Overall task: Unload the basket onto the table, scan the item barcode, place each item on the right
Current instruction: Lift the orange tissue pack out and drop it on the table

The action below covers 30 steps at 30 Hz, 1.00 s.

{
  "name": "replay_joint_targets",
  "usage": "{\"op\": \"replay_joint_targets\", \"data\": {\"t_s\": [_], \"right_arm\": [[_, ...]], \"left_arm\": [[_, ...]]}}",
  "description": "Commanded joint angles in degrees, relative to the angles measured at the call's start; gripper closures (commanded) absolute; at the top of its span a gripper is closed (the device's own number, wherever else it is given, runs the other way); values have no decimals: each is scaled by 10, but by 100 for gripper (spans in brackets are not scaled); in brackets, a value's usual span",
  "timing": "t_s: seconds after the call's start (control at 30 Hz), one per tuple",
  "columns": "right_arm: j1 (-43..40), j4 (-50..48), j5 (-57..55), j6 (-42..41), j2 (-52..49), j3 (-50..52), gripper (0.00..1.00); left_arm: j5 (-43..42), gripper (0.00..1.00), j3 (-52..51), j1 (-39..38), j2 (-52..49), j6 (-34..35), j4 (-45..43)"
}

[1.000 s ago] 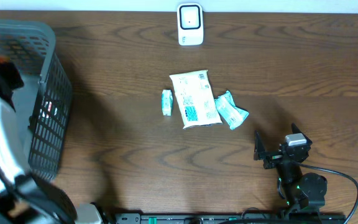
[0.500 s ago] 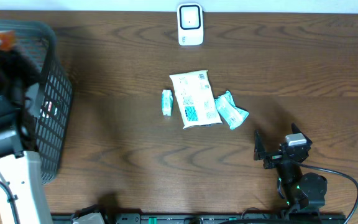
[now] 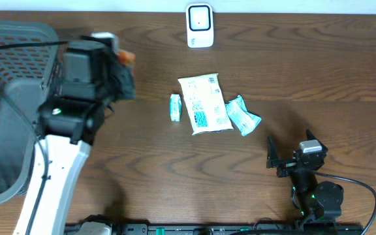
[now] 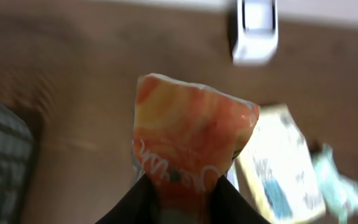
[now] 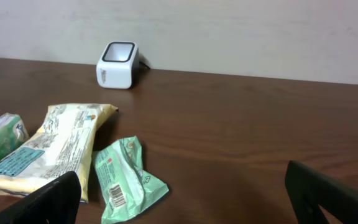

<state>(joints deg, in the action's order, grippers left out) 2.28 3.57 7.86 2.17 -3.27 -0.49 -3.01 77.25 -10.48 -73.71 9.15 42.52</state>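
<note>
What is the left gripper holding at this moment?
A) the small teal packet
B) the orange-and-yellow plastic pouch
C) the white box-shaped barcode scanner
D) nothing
B: the left wrist view shows the left gripper pinching the orange-and-yellow plastic pouch by its lower end, with both dark fingers against it.

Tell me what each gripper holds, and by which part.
The left gripper pinches an orange packet by one end; the right gripper is open and empty.

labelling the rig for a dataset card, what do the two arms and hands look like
Left arm: white link, black joint housings, thin black cable. Right arm: black, green lights, black cable looping out. Left hand and right hand: black fingers.
</note>
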Motion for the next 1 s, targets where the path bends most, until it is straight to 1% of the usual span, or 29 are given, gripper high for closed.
{"op": "replay_joint_targets", "data": {"t_s": [0.0, 0.1, 0.17, 0.33, 0.53, 0.6, 0.63, 0.7, 0.73, 0.77, 0.83, 0.97], "right_arm": [[3, 1, -2, 7, 3, 2, 1], [3, 1, -2, 7, 3, 2, 1], [3, 1, -2, 7, 3, 2, 1], [3, 1, -2, 7, 3, 2, 1], [3, 1, -2, 7, 3, 2, 1], [3, 1, -2, 7, 3, 2, 1], [3, 1, -2, 7, 3, 2, 1], [3, 1, -2, 7, 3, 2, 1], [3, 1, -2, 7, 3, 2, 1], [3, 1, -2, 7, 3, 2, 1], [3, 1, -2, 7, 3, 2, 1], [3, 1, -2, 7, 3, 2, 1]], "left_arm": [[41, 73, 1, -27, -40, 14, 53], [52, 72, -2, -31, -80, 31, 84], [51, 73, -2, -31, -129, 59, 100], [15, 72, -2, -35, -205, 96, 101], [4, 71, -2, -46, -282, 126, 97], [-2, 61, -2, -49, -297, 126, 94], [-17, 53, -2, -50, -301, 126, 88], [-55, 32, -2, -50, -304, 126, 75], [-72, 24, -2, -50, -304, 126, 67], [-91, 18, -2, -50, -303, 126, 59], [-114, 13, 5, -50, -302, 125, 53], [-115, 11, 44, -44, -291, 103, 70]]}}
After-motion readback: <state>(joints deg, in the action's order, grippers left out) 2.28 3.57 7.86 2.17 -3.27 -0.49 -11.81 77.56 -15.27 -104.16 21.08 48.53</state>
